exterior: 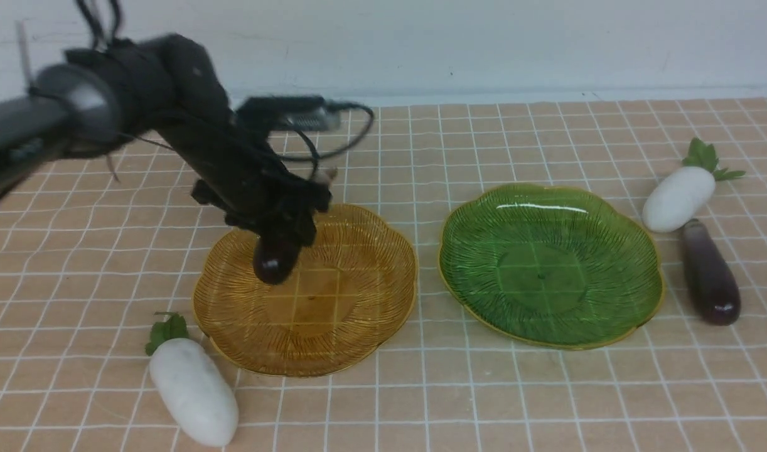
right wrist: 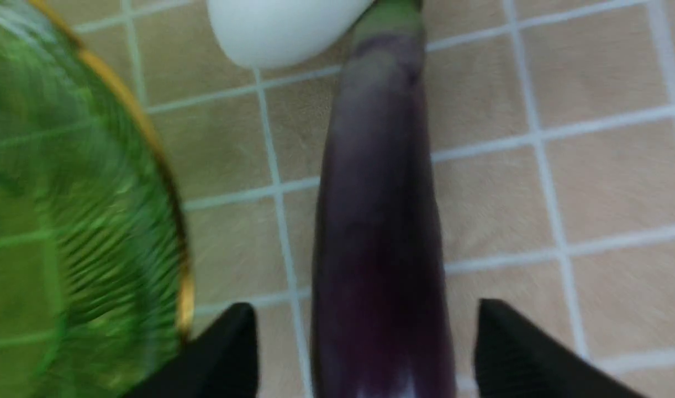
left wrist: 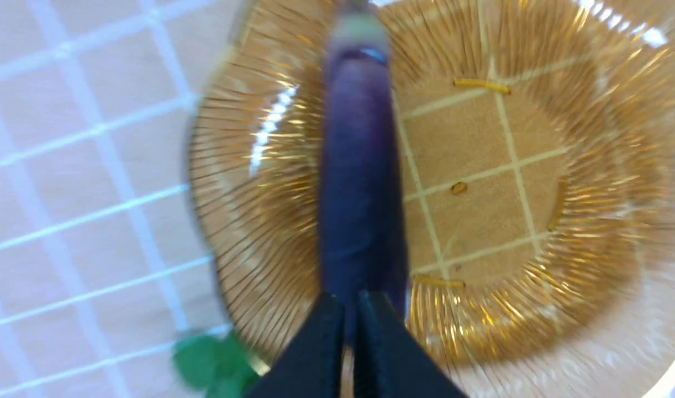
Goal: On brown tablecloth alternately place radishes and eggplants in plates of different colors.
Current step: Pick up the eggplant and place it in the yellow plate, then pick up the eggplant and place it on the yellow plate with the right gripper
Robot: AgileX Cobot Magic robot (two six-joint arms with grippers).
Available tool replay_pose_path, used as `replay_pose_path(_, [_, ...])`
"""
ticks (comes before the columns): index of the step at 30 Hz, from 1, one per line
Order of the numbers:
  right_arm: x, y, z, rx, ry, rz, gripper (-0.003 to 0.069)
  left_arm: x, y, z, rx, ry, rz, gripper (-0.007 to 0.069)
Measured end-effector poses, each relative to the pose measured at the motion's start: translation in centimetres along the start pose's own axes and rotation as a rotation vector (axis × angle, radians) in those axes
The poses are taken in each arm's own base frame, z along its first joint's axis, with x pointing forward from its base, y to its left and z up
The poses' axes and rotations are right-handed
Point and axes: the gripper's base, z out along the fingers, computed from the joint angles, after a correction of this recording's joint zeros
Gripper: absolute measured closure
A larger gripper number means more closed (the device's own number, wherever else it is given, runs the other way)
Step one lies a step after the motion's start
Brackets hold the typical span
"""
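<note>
A dark purple eggplant (exterior: 273, 263) (left wrist: 359, 166) lies tilted over the back-left part of the amber plate (exterior: 333, 342) (left wrist: 536, 166), its stem at the far rim. Just over the eggplant's rounded end is my left gripper (exterior: 280, 229) (left wrist: 348, 309), fingers shut together with nothing between them. The green plate (exterior: 547, 263) (right wrist: 67, 221) holds nothing. To its right, a second eggplant (exterior: 710, 276) (right wrist: 376, 193) lies on the brown tablecloth (exterior: 421, 389). My right gripper (right wrist: 365, 331) is open, one finger on each side of it. A radish (exterior: 678, 198) (right wrist: 277, 27) touches its stem end.
Another white radish (exterior: 192, 389) lies on the cloth at the front left of the amber plate, its green leaves (left wrist: 210, 362) close to the rim. A pale wall closes off the back of the table. The right arm does not show in the front view.
</note>
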Motion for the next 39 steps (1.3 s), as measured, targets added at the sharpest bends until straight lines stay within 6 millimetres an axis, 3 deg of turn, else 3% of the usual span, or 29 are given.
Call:
replay_pose_path(2, [-0.2, 0.0, 2.1, 0.003, 0.04, -0.002, 0.0144, 1.1, 0.0, -3.3, -0.013, -0.06, -0.002, 0.0621])
replay_pose_path(4, [0.0, -0.3, 4.1, 0.009, 0.096, 0.0, 0.0133, 2.6, -0.1, -5.3, -0.017, -0.086, -0.01, 0.0628])
replay_pose_path(7, [0.4, -0.5, 5.5, 0.011, 0.15, -0.003, 0.0218, 5.4, -0.3, -8.1, -0.018, -0.119, -0.033, 0.0628])
replay_pose_path(8, [0.4, -0.5, 5.5, 0.012, 0.157, -0.006, 0.0274, 6.4, -0.4, -8.5, -0.017, -0.114, -0.048, 0.0628])
replay_pose_path(9, [0.3, -0.5, 5.4, 0.012, 0.163, -0.008, 0.0286, 7.3, -0.4, -8.9, -0.019, -0.114, -0.055, 0.0628])
replay_pose_path(13, [0.2, -0.2, 3.6, 0.01, 0.234, -0.03, 0.0279, 10.6, -0.4, -9.2, -0.03, -0.092, -0.073, 0.0628])
replay_pose_path(16, [0.3, 0.7, -0.7, -0.017, 0.252, -0.037, 0.0279, 12.9, -0.4, -8.4, -0.031, -0.073, -0.097, 0.0628])
replay_pose_path(19, [0.2, 1.9, -3.7, -0.058, 0.205, -0.043, 0.0279, 14.1, -0.4, -7.6, -0.027, -0.064, -0.116, 0.0628])
replay_pose_path(20, [0.2, 3.1, -5.2, -0.093, 0.171, -0.057, 0.0279, 15.0, -0.4, -6.7, -0.026, -0.045, -0.131, 0.0628])
replay_pose_path(23, [1.3, 9.8, -8.7, -0.275, 0.064, -0.158, 0.0279, 16.6, -0.5, -4.6, -0.013, -0.02, -0.165, 0.0627])
replay_pose_path(26, [3.5, 17.5, -8.5, -0.421, 0.001, -0.289, 0.0279, 17.2, -0.5, -3.2, -0.006, -0.016, -0.177, 0.0627])
replay_pose_path(30, [5.4, 25.2, -6.6, -0.532, -0.032, -0.383, 0.0279, 17.3, -0.5, -2.9, -0.003, -0.023, -0.193, 0.0627])
replay_pose_path(35, [6.0, 29.6, -3.8, -0.566, -0.01, -0.434, 0.0279, 17.3, -0.5, -2.9, -0.005, -0.027, -0.193, 0.0627])
replay_pose_path(39, [6.3, 31.2, -0.3, -0.551, 0.055, -0.439, 0.0279, 17.3, -0.5, -2.9, -0.006, -0.027, -0.192, 0.0627])
